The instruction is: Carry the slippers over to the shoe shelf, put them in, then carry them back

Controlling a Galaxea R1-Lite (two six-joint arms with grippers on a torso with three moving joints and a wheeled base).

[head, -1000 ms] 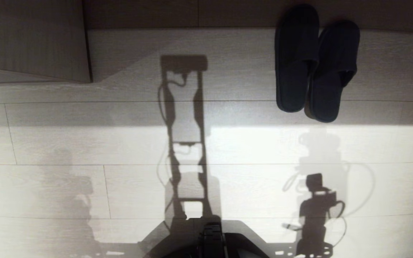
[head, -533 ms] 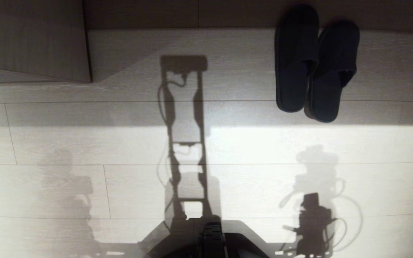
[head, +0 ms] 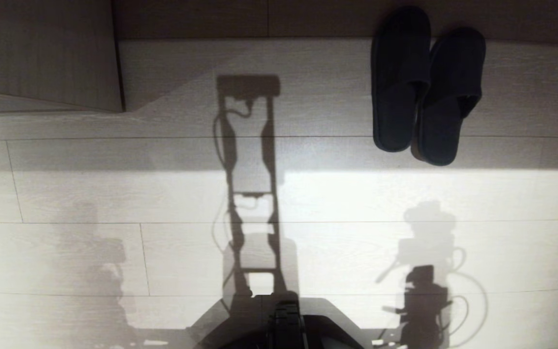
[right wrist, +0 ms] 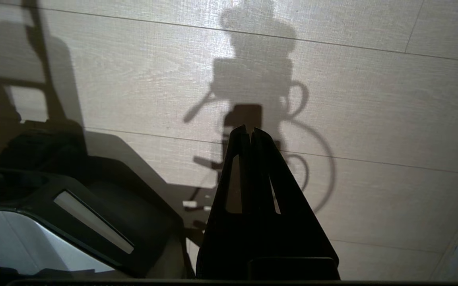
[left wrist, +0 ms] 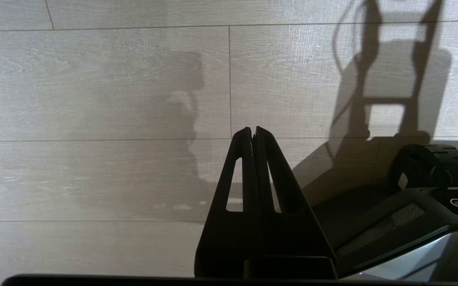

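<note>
Two plain black soft-fabric slippers (head: 426, 87) lying side by side on pale wood-plank floor (head: 114, 252), unmoved. Right gripper (right wrist: 249, 131) drawn back, pressed together empty; left gripper (left wrist: 252, 130) likewise. Seemingly returned, task nearly done.

The floor (head: 356, 194) was pale wood-grain planks laid crosswise, brightly lit near the robot and shaded farther off. The 2 black slippers (head: 424, 87) lay directly on it at the far right, side by side and touching, toes pointing away. The robot's dark base (head: 284, 325) stood on the planks at the near edge.
</note>
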